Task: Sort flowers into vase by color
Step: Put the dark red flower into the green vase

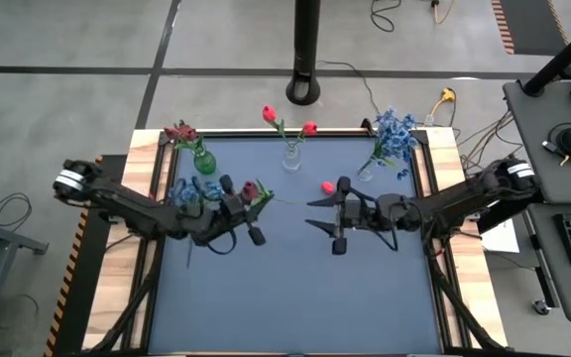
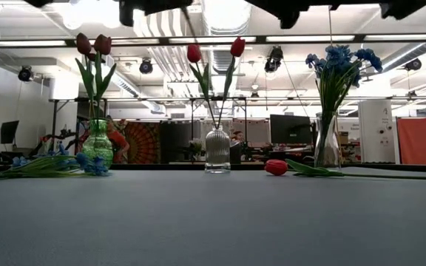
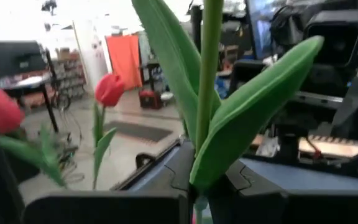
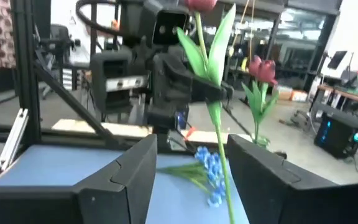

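Note:
My left gripper (image 1: 256,206) is shut on a maroon flower (image 1: 251,189) with a green stem and long leaves, held up over the mat's middle left; it also shows in the right wrist view (image 4: 211,59). My right gripper (image 1: 313,215) is open and empty, facing it from the right. A red tulip (image 1: 327,186) lies on the mat by my right gripper. Blue blossoms (image 1: 191,190) lie on the mat at the left. A green vase (image 1: 204,161) holds maroon blooms, a clear vase (image 1: 292,156) holds red tulips, and another clear vase (image 1: 368,171) holds blue flowers. My left gripper pinches the maroon flower's stem (image 3: 199,200) between its two fingers, below the leaves. The fingers come level from the table's left and lie across the stem. The flower stands upright, bloom above the fingers, its lower stem (image 4: 224,168) hanging below them, clear of the mat.
The three vases stand in a row along the mat's far edge. Wooden table borders (image 1: 147,169) run along both sides. Bare mat (image 1: 285,297) lies toward the near edge.

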Controlling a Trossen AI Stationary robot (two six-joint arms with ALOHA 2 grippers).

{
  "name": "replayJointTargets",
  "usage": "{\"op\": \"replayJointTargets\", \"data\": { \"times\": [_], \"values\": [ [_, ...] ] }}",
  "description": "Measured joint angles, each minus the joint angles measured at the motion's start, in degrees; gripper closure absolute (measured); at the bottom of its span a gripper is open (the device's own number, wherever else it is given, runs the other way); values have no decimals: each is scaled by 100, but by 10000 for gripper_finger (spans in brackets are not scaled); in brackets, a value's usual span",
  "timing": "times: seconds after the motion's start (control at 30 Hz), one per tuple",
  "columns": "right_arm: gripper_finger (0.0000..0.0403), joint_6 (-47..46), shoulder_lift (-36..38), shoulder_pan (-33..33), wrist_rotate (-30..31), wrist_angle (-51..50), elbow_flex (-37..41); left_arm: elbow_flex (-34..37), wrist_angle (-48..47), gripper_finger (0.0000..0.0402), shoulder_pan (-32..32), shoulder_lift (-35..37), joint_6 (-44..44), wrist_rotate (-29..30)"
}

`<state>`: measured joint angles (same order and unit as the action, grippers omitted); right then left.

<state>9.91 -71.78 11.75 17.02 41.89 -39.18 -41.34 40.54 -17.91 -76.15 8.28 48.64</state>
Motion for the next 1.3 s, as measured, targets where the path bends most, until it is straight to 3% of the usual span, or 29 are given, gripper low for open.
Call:
{"op": "replayJointTargets", "data": {
  "times": [0.2, 0.37, 0.63, 0.77, 0.87, 1.0, 1.3],
  "values": [
    [207, -289, 559, -2, 9, -1160, 1, 0, -1571, 393, 2, 929, -588, 56],
    [206, -408, 733, -2, 17, -1527, 4, 0, -2463, 393, 2, 1643, -740, 623],
    [207, -391, 650, -4, 39, -1505, 4, 0, -2858, 393, 20, 2625, -883, 839],
    [206, -383, 646, -8, 107, -1488, 4, 0, -2911, 394, 119, 2884, -842, 1367],
    [207, -366, 646, -15, 107, -1417, 4, -31, -3168, 394, 285, 3003, -772, 1434],
    [207, -325, 646, -15, 107, -1374, 4, -483, -4412, 394, 473, 2937, -1131, 1434],
    [206, -330, 646, -81, 111, -1330, 4, -2338, -7608, 394, 530, 2411, -2569, 1311]
  ]
}}
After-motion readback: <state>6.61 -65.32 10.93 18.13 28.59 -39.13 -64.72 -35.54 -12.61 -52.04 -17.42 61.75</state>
